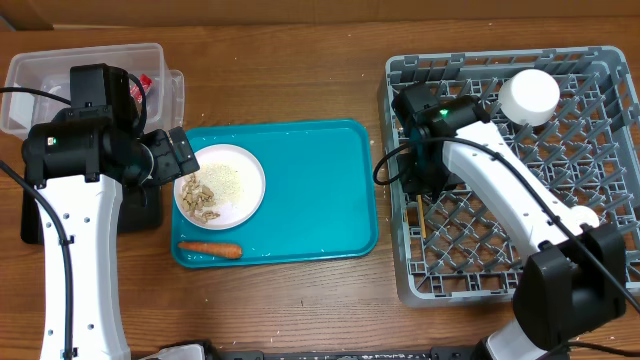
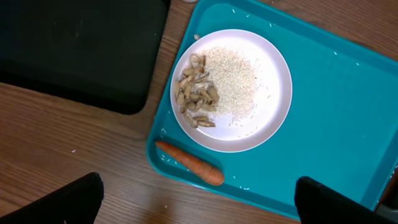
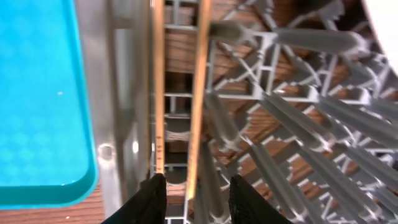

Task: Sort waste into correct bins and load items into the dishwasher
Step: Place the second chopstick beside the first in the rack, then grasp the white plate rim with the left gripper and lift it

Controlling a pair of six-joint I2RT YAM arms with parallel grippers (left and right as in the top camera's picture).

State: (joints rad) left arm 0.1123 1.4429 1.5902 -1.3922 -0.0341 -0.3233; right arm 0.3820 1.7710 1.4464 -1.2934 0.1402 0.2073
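Over on the left of the desk, my left pincer (image 2: 199,182) hangs wide apart and holds nothing, high above the left edge of the teal tray (image 2: 348,124). Behind it sits the clear tub (image 1: 60,75), and the black tray (image 2: 74,50) is to the left of the teal one.

The white plate (image 2: 273,81) lies flat on the teal tray, carrying a heap of rice (image 2: 233,81) and some pale husky bits (image 2: 198,90). I judge it stiff, glazed, slippery and breakable. The loose food would slide off at any tilt, so I would take it by the bare rim on the right and keep it level.

The carrot (image 2: 189,163) lies just in front of the plate. It looks firm and light and would likely roll, so a grip across its middle suits it.

On the right, two chopsticks (image 3: 200,93) lie side by side along the left wall of the grey rack (image 3: 298,37), which also holds a white cup (image 1: 528,95). They are thin, stiff and light, and could slip through the lattice.

My right pincer (image 3: 196,186) stands partly apart. One stick runs between the fingers unpinched, and the other ends at the left fingertip.
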